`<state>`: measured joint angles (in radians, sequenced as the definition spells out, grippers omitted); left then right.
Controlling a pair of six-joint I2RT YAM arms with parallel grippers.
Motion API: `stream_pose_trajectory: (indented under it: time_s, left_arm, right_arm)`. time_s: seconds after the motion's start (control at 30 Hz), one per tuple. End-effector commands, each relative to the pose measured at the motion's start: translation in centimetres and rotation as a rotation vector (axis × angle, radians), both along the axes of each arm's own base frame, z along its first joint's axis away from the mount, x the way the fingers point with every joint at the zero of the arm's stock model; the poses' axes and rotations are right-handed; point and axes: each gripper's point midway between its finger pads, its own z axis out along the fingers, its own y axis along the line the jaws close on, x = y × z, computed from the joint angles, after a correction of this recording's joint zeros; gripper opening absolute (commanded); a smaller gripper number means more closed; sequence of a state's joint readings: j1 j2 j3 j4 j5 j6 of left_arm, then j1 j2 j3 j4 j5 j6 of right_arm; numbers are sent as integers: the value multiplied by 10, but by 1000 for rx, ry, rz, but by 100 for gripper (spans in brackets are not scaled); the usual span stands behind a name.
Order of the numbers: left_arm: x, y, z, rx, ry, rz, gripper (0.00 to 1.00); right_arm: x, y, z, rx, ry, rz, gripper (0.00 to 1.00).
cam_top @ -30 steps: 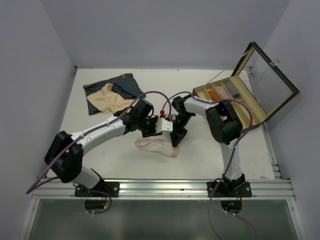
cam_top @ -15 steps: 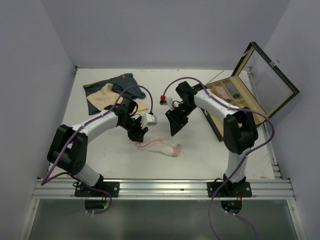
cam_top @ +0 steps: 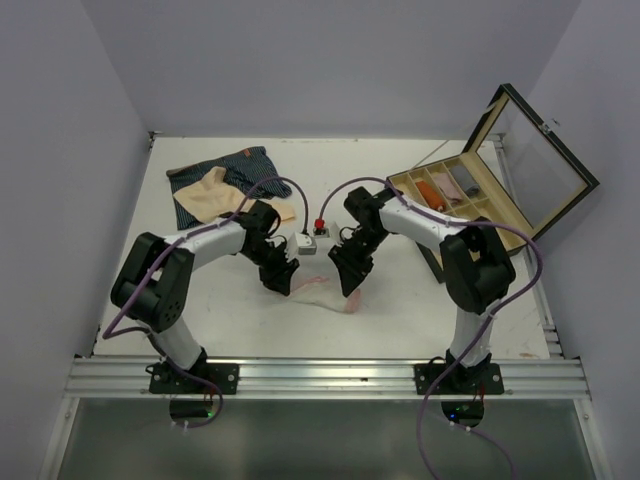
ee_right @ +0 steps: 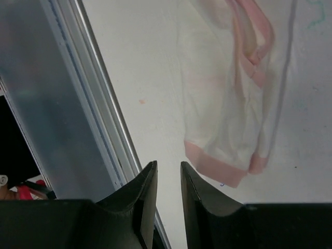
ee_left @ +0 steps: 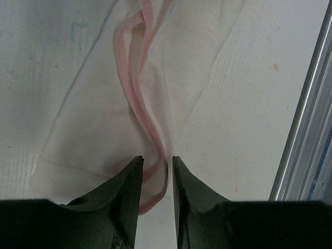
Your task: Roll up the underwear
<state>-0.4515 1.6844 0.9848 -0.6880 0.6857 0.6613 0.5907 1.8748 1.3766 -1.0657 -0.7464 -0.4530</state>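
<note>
Pink-and-white underwear [cam_top: 320, 289] flat mid-table, between my hands. Left gripper [ee_left: 154, 167] narrow, pink hem in gap; I can't tell if pinched. Right gripper [ee_right: 168, 172] narrow, empty, cloth at its 1 o'clock. Risk: right misses hem, roll goes crooked.

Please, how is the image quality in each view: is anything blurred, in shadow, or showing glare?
Top external: even soft light, hardly any shadow, a pale sheen on the glass lid. Left wrist: the pink-and-white underwear is reasonably sharp, the fingers are dark. Right wrist: the metal rail is blurred.
</note>
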Motion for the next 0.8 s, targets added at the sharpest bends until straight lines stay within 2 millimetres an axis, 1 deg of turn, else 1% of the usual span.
stream_pose_trajectory:
  time_s: [0.0, 0.13, 0.17, 0.2, 0.23, 0.27, 0.3, 0.33, 0.37, 0.4, 0.47, 0.6, 0.67, 0.7, 0.73, 0.77]
  left_arm:
    - [11, -6, -5, -13, -4, 31, 32]
    - [12, 0, -21, 17, 53, 52, 21]
    - [14, 1, -21, 17, 60, 59, 14]
    - [15, 5, -22, 16, 76, 72, 11]
    - [17, 6, -23, 15, 82, 76, 9]
    - [21, 7, -22, 11, 79, 83, 5]
    - [23, 9, -22, 7, 84, 94, 4]
    - [24, 10, -22, 6, 90, 96, 2]
    - [28, 10, -22, 4, 89, 99, 0]
    - [29, 12, -22, 4, 93, 105, 0]
    - [32, 12, -24, 2, 107, 109, 0]
    - [38, 16, -29, -7, 152, 136, 0]
    - [41, 16, -33, -1, 173, 139, 2]
    - [42, 16, -36, -1, 187, 136, 6]
    - [49, 14, -32, -10, 173, 133, 17]
    - [51, 13, -29, -14, 173, 130, 23]
  right_arm:
    - [17, 1, -26, 1, -85, 36, 29]
    - [19, -6, -47, -40, -110, 45, 29]
    - [19, -8, -50, -48, -109, 45, 29]
    - [20, -8, -55, -51, -121, 45, 29]
    - [16, -14, -64, -76, -107, 45, 28]
    - [15, -16, -69, -88, -103, 44, 28]
    - [17, -16, -74, -91, -110, 36, 27]
    - [11, -19, -82, -111, -88, 31, 26]
    - [10, -20, -86, -120, -80, 23, 26]
    - [12, -20, -89, -123, -84, 11, 25]
    - [10, -20, -96, -138, -68, -1, 24]
    - [12, -15, -96, -130, -59, -13, 23]
    - [12, -13, -94, -118, -39, -17, 21]
    - [9, -11, -90, -111, -24, -11, 21]
    - [7, -10, -87, -104, -13, -11, 21]
    - [7, -5, -77, -74, -16, -13, 22]
